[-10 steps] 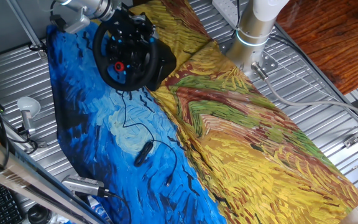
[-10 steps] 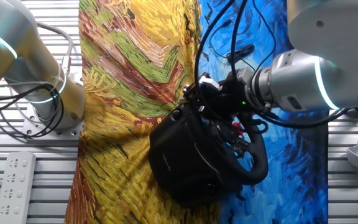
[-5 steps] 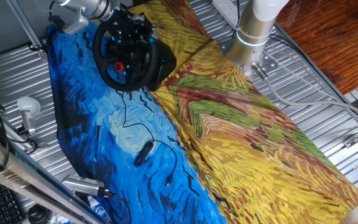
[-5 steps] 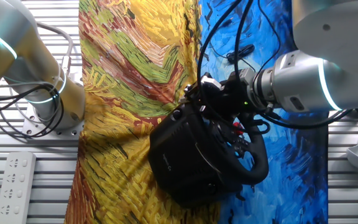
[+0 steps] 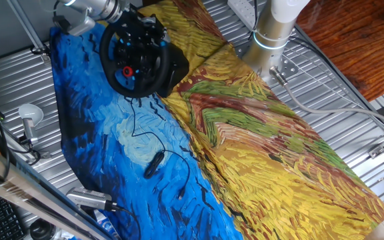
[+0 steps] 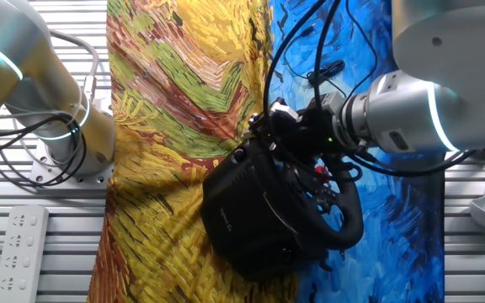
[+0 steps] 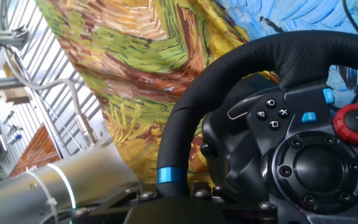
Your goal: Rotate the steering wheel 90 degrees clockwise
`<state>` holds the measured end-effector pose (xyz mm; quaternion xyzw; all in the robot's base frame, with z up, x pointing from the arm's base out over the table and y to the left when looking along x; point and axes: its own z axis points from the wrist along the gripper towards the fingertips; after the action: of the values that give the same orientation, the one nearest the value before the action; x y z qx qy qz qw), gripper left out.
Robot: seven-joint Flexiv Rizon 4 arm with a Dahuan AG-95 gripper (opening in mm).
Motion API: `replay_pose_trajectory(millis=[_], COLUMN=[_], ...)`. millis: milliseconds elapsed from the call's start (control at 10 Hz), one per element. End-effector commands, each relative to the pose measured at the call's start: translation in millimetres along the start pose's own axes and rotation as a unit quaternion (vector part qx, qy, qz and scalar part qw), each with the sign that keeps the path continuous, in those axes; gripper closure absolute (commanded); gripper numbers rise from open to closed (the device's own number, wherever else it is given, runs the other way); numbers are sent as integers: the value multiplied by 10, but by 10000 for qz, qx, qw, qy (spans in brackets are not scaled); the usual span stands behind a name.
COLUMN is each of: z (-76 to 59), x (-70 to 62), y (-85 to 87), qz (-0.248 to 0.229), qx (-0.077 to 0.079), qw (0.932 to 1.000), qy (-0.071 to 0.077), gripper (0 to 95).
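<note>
— Located the steering wheel (image 5: 133,57)?
— Yes. Stood at the far left in one fixed view, on the painted cloth (image 5: 105,140), right across the seam between the blue half and the yellow half. Tilted up on its black base (image 6: 251,219), face turned toward the near left there.
— And the gripper (image 5: 142,24)?
— Sat at the far edge of the wheel, right against it. Could not tell whether spread or pinching: black on black in both fixed views, and too close to judge in the hand view.
— Seen anything close up?
— Looked across the thick rim (image 7: 229,68) in the hand view, with a blue stripe (image 7: 166,176) on it near the bottom edge. Showed the red round button (image 7: 355,121) at the right, just beside small blue-lit buttons (image 7: 307,116).
— Noted anything else?
— Small black oval device (image 5: 154,163) with a thin cable, lying nearer on the blue cloth, well apart from the wheel. Second arm's base (image 5: 272,33) at the far right, on the slatted table (image 5: 352,100). White power strip (image 6: 19,244) near that base in the other fixed view.
</note>
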<state>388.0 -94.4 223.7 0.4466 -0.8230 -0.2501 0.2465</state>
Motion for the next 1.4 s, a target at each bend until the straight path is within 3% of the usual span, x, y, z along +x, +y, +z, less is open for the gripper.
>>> replay_pose_trajectory(millis=[100, 400, 700, 1400], z=[20, 48, 83, 99], x=[-67, -164, -270, -482], y=[4, -8, -16, -36], qz=[164, 382, 614, 940], qx=[-18, 33, -13, 42], qw=[9999, 9992, 9980, 9955], qy=[-41, -88, -153, -137], gripper=[950, 950, 950, 950])
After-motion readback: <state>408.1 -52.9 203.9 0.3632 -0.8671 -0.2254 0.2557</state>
